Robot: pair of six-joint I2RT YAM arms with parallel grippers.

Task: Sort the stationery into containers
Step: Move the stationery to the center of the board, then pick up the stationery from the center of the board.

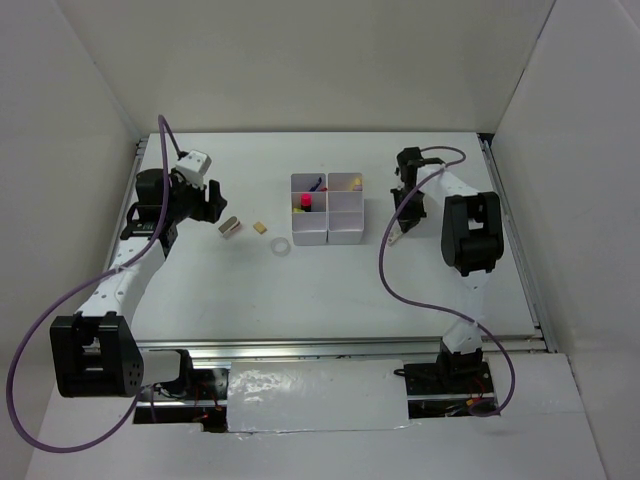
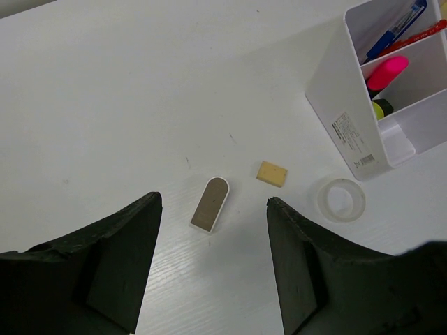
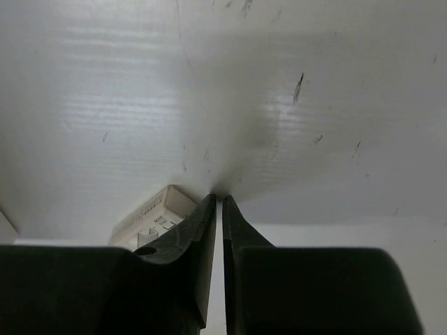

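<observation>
Jaws of my left gripper (image 2: 214,202) stand wide apart over the metal clip (image 2: 209,204) — those of my right gripper (image 3: 219,199) sit almost together, pale stick (image 3: 150,216) seemingly just beside them.

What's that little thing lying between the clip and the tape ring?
A tan eraser lies between clip and tape ring, touching neither; clearest in the left wrist view.

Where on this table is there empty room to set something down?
The wide near half of the table, between the tape ring and the front rail, is bare. So is the far strip behind the organizer. Crowded: left of the organizer, where clip, eraser and tape ring lie close together.
</observation>
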